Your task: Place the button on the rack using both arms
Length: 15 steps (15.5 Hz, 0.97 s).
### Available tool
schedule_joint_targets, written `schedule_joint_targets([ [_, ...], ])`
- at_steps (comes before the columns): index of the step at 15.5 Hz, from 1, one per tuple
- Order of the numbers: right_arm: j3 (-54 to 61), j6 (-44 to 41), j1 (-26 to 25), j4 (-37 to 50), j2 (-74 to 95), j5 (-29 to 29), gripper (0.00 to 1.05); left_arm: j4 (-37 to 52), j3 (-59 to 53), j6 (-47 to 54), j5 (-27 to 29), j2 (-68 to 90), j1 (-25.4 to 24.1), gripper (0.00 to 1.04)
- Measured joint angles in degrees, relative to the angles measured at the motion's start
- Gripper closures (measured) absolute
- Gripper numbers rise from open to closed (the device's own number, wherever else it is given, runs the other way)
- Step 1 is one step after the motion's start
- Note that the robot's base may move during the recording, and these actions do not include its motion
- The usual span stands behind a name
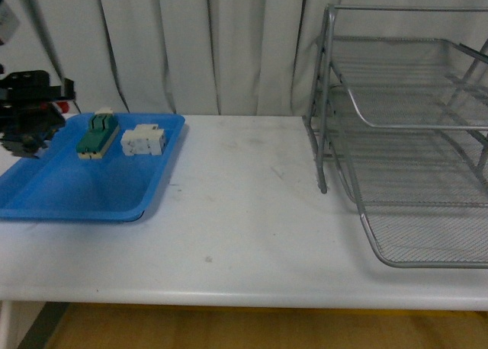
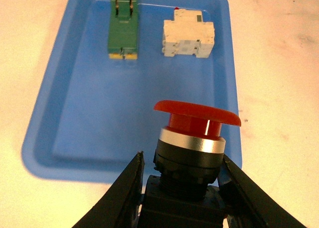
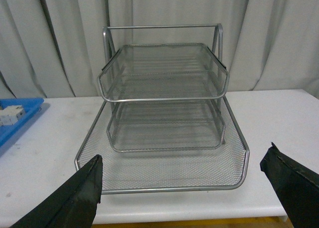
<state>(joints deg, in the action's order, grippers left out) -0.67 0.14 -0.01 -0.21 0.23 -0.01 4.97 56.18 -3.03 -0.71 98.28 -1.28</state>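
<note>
The left gripper (image 2: 182, 158) is clamped on the button (image 2: 197, 113). Its two dark fingers (image 2: 130, 188) press against opposite sides of the button's black body, and the red mushroom cap and silver ring stick out beyond the fingertips. In the left wrist view the button hangs over the near edge of a blue tray (image 2: 99, 118), clear of its floor. A green block (image 2: 123, 31) and a white block (image 2: 188, 37) lie side by side, apart from each other, at the tray's far end.

In the front view the left gripper (image 1: 30, 109) sits at the far left, by the tray's (image 1: 76, 189) left edge on a white table (image 1: 244, 212).

The right gripper (image 3: 184, 156) is spread wide and holds nothing. It faces the silver wire rack (image 3: 164, 88), which stands on the right side of the table, well apart from the tray.
</note>
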Motion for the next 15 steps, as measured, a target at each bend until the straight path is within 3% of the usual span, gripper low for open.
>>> schedule_joint_targets([
  [3, 0.00, 0.00, 0.00, 0.00, 0.00, 0.00, 0.06, -4.72, -18.88, 0.63, 9.44, -26.05, 3.72, 0.64],
  [5, 0.00, 0.00, 0.00, -0.02, 0.00, 0.00, 0.06, -6.80, -23.74, 0.90, 12.76, -36.72, 6.82, 0.64],
  [15, 0.02, 0.00, 0.00, 0.02, 0.00, -0.02, 0.06, -6.88, -23.47, 0.90, 13.62, -35.82, 6.21, 0.64],
])
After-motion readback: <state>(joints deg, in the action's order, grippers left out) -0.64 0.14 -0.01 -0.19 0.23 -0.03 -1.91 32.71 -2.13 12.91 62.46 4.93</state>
